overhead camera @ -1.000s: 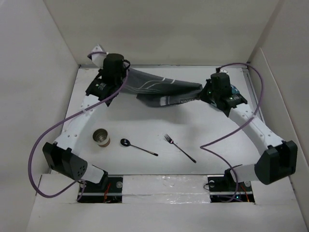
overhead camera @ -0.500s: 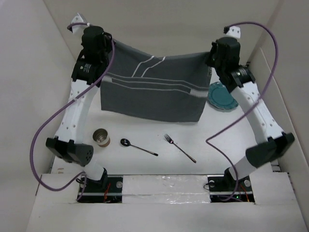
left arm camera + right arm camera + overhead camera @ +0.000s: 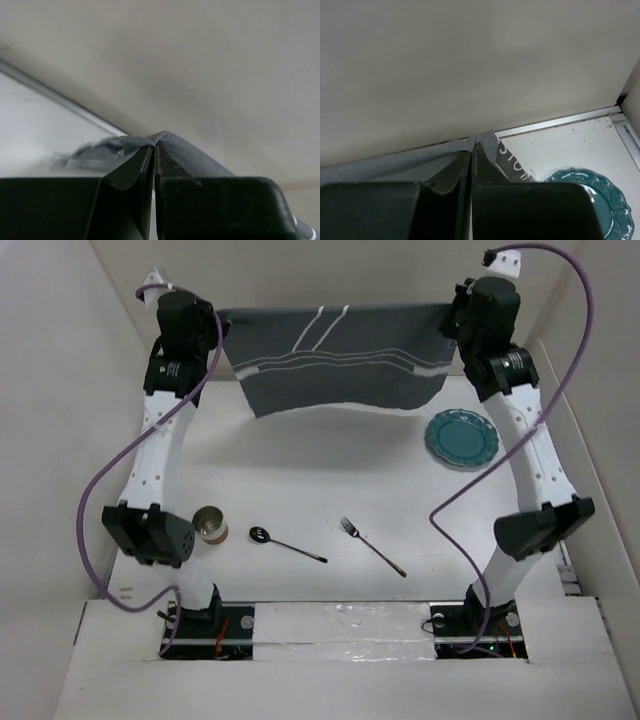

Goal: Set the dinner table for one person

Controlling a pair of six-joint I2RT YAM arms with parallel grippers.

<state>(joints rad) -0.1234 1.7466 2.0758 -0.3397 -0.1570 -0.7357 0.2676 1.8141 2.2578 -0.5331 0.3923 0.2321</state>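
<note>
White letters (image 3: pixel 512 164) are showing on the grey placemat (image 3: pixel 490 144) by its pinched corner, too blurred for reading.

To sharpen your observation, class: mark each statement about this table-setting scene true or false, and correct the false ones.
1. The left gripper and right gripper each pinch a corner of the placemat. True.
2. The placemat lies flat on the table. False: it hangs stretched between the arms.
3. The fork lies on the plate. False: it lies on the table, beside the spoon.
4. The cup stands left of the spoon. True.
</note>
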